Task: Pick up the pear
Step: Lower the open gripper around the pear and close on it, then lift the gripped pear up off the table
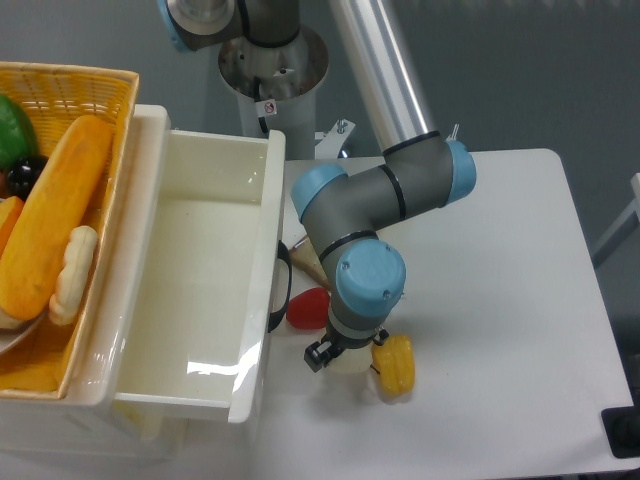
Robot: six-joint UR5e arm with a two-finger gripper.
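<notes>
The pear (352, 363) shows only as a cream-white sliver on the table under the arm's blue wrist; the rest of it is hidden. My gripper (330, 357) points down right over it, and only a black finger part (317, 354) sticks out at the pear's left side. The wrist hides the jaws, so how they stand on the pear does not show. The yellow bell pepper (396, 364) lies touching or nearly touching the pear's right side. The red pepper (308, 308) lies just up and left of it.
A white bin (150, 300) stands to the left, its right wall (268, 280) close to the red pepper. Further left a wicker basket (100, 85) holds toy food. The arm's base column (272, 70) stands at the back. The table edge (600, 300) runs down the right.
</notes>
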